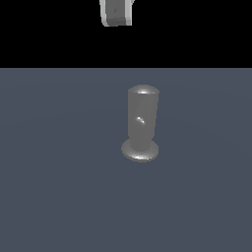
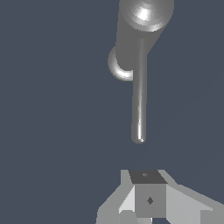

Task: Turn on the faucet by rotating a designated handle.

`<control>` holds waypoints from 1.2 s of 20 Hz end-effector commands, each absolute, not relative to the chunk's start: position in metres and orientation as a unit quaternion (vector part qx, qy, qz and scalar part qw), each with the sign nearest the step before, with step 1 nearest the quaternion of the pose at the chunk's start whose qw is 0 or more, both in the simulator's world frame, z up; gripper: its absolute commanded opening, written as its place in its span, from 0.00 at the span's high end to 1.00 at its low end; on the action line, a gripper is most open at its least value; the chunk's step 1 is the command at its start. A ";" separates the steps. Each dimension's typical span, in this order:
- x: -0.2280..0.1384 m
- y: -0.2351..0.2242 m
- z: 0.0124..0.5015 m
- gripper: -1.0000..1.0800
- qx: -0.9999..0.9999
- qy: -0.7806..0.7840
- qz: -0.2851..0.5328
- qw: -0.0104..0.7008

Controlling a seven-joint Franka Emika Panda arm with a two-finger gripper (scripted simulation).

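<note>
The gripper (image 2: 148, 199) is sitting nearest the wrist camera, showing only as pale grey blocks with a dark pad at their middle. Whether the claw is parted or closed I cannot tell, since the fingertips are running together in that view and nothing is lying between them. In the exterior view only a stub of the arm is showing at twelve o'clock, well above the scene.

Just beyond the gripper, apart from it, the handle (image 2: 139, 100) is ending in its rounded tip. It is reading as a thin, straight, polished rod, so it is likely stiff and slippery, and a push near that tip should be giving the most leverage for the least force. A pinch would be risking a slide along the smooth metal; pressing sideways against the rod seems safer.

Farther on, the rod is joining the faucet (image 1: 142, 123) about halfway up its body. The faucet is standing upright on the floor (image 1: 59, 187), slightly toward three o'clock from the middle of the exterior view, its flared foot resting flat. In that view the handle is showing as little more than a bright glint on the cylinder, probably because it is pointing toward the camera. The body is looking heavy and fixed.
</note>
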State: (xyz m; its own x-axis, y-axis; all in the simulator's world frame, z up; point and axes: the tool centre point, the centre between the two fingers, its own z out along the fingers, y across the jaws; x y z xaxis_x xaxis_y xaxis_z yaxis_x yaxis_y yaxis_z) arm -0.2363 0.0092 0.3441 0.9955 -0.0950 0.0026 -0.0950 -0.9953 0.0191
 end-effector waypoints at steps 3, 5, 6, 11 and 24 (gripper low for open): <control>-0.232 0.015 0.306 1.00 0.998 -0.057 0.001 0.007; -0.230 0.017 0.291 1.00 0.998 -0.060 0.001 0.006; -0.229 0.018 0.284 1.00 0.998 -0.062 0.001 0.005; -0.224 0.023 0.253 1.00 0.998 -0.069 0.000 0.003; -0.217 0.029 0.220 1.00 0.997 -0.076 0.000 0.000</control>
